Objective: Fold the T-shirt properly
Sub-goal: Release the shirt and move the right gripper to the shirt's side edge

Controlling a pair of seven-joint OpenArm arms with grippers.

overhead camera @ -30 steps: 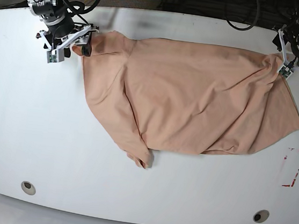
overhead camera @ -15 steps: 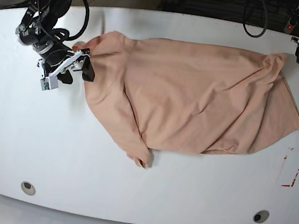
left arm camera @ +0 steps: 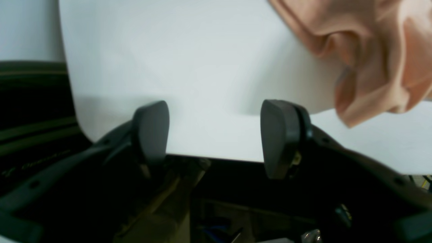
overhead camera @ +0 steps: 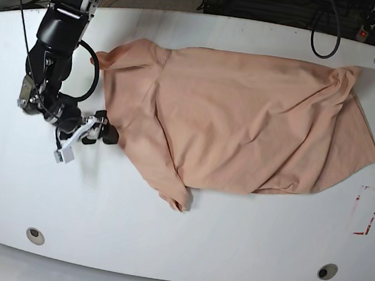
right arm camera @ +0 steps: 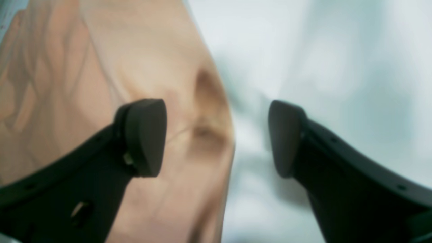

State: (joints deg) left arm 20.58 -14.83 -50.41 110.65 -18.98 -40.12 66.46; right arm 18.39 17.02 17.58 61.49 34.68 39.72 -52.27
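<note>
- right gripper [overhead camera: 100,137] wide open over the T-shirt [overhead camera: 224,117]'s left edge, might pinch just one layer
- left gripper [left arm camera: 216,140] part open, off the cloth, could close on nothing

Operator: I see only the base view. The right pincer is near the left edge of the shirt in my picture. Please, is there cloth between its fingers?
Observer: Yes. In the right wrist view, the right pincer stands open, with the edge of the T-shirt showing between its fingers, not gripped.
Operator: Thank you. And the left pincer, which is almost cut off at my right edge, does it have cloth between its fingers?
Observer: No. In the left wrist view, the left pincer is open, and only the white tabletop and the dark area beyond its edge show between the fingers.
</note>
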